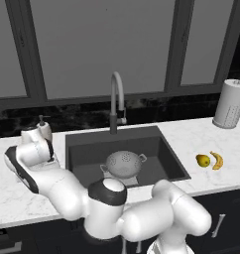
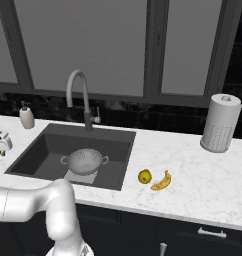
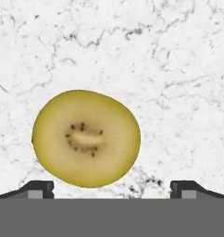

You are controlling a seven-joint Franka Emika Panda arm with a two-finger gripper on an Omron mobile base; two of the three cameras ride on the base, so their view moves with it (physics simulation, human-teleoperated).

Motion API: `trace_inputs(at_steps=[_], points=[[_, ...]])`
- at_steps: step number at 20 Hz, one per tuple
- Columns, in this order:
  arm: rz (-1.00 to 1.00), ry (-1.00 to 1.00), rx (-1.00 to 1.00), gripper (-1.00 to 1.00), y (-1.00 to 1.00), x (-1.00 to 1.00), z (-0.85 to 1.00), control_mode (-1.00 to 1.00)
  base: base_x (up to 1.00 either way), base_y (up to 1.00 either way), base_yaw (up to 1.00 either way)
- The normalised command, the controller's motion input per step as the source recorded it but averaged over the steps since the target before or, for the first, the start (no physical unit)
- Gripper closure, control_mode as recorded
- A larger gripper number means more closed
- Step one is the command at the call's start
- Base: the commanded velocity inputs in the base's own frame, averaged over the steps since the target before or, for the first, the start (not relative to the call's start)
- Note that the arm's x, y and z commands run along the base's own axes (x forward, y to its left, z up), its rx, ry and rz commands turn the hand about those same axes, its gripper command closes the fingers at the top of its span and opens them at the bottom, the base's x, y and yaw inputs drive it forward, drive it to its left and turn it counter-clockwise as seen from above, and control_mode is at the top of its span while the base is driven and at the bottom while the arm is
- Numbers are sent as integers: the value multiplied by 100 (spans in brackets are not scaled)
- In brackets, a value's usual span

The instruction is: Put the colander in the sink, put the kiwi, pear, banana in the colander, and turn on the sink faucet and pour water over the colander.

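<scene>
A small silver perforated metal colander (image 1: 124, 163) sits upright in the dark grey rectangular sink (image 1: 169, 155); a rounded yellow pear (image 1: 203, 160) and curved yellow banana (image 1: 217, 160) lie side by side on the white marble surface (image 1: 201, 136).

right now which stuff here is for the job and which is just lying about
For the job:
colander in the sink
kiwi under the open gripper
pear
banana
sink faucet

Lying about:
soap pump bottle
paper towel roll
</scene>
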Motion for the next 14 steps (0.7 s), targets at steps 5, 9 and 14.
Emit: trace_inputs(at_steps=[5,9,14], points=[[0,0,-4,-100,32,30,-19,-100,0,0,0],[0,0,-4,-100,36,40,-19,-100,0,0,0],[0,0,0,100,10,23,-13,-100,0,0,0]])
